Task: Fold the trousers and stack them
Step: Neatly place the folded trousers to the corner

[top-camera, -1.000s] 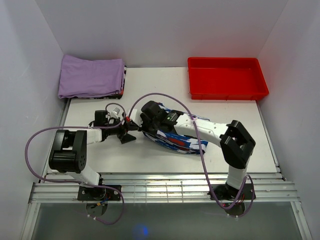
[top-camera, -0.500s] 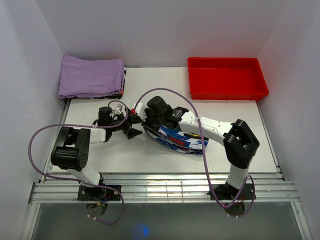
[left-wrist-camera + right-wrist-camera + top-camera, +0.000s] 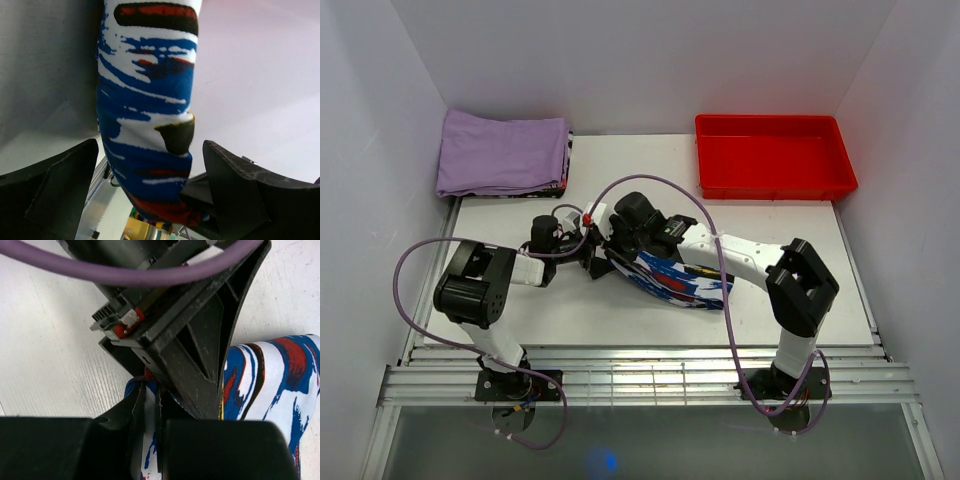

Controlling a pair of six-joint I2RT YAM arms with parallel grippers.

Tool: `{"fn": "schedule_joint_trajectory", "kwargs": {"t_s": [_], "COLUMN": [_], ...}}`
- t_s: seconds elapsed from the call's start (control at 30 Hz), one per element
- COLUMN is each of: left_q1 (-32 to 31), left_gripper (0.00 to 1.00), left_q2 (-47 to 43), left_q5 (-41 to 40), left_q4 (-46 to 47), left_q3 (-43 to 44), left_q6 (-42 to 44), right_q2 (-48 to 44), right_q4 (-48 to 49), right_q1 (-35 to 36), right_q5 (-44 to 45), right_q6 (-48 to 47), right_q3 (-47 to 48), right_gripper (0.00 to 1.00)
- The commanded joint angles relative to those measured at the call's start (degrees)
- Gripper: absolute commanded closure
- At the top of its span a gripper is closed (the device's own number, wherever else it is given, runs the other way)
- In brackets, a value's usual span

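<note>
step: hand over the fold | trousers: bunched mid-table, towards front edge | right gripper: clamped on a trouser edge | left gripper: jaws wide, straddling the fold | tip: left should bite both layers deep before right releases

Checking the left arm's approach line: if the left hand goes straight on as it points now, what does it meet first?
The trousers: a raised fold sits between the fingers of the open left hand. The right hand, shut on that cloth, looks close behind, though depth is unclear.
</note>
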Motion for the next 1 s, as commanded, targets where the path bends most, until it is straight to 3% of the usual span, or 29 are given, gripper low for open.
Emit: {"fn": "schedule_joint_trajectory", "kwargs": {"t_s": [0.0, 0.27, 0.37, 0.43, 0.47, 0.5, 0.57, 0.6, 0.63, 0.77, 0.8, 0.87, 0.9, 0.93, 0.97], "left_q1": [-2.3, -3.6, -4.0, -4.2, -4.3, -4.3, -4.4, -4.3, -4.2, -2.8, -2.2, -2.1, -2.1, -2.1, -2.1], "left_gripper": [0.05, 0.32, 0.29, 0.32, 0.37, 0.6, 0.81, 0.96, 1.0, 1.0, 1.0, 1.0, 1.0, 1.0, 1.0], "left_q2": [2.2, 11.8, 13.7, 13.7, 13.5, 13.0, 12.4, 11.7, 11.3, 11.2, 11.3, 12.0, 12.6, 13.3, 14.8], "left_q5": [0.9, 4.3, 6.1, 6.2, 5.8, 5.5, 5.2, 5.7, 6.0, 6.4, 6.0, 2.9, 0.3, -3.2, -4.4], "left_q4": [7.6, 14.4, 17.1, 17.1, 17.0, 16.9, 16.9, 15.3, 13.2, 2.5, -8.0, -20.0, -33.3, -39.5, -43.4], "left_q3": [0.8, 5.5, 5.9, 5.9, 5.2, 4.8, 4.9, 5.7, 6.7, 12.9, 18.0, 24.7, 28.5, 36.2, 39.3], "left_q6": [-5.3, -10.9, -12.8, -12.2, -11.5, -11.1, -8.7, -7.1, -5.4, 5.9, 15.8, 27.9, 33.8, 44.4, 48.2], "right_q2": [-1.1, -2.6, -3.4, -3.8, -3.8, -4.0, -4.2, -4.6, -5.7, -11.4, -12.9, -16.5, -17.7, -19.4, -20.3], "right_q4": [8.7, 9.0, 9.8, 9.8, 9.6, 9.2, 8.7, 8.0, 7.0, 3.1, 2.4, 0.5, 0.2, -0.3, -1.0], "right_q1": [0.1, 0.3, 0.3, 0.4, 0.3, 0.4, 0.4, 0.5, 0.3, -1.4, -2.0, -5.6, -7.1, -10.1, -11.5], "right_q5": [-0.8, -3.3, -4.4, -5.5, -5.7, -5.9, -6.2, -6.3, -5.7, -6.4, -6.4, -6.4, -6.4, -6.2, -5.6], "right_q6": [1.9, -1.4, -4.7, -5.9, -6.7, -7.0, -7.3, -7.9, -7.9, -9.2, -9.3, -9.3, -9.3, -10.1, -10.5], "right_q3": [0.9, -1.0, -3.0, -3.8, -3.9, -4.0, -3.7, -3.3, -3.1, -4.1, -4.5, -6.5, -7.4, -8.2, -9.9], "right_gripper": [0.92, 0.92, 0.92, 0.92, 0.91, 0.77, 0.62, 0.54, 0.43, 0.31, 0.3, 0.27, 0.25, 0.22, 0.21]}}
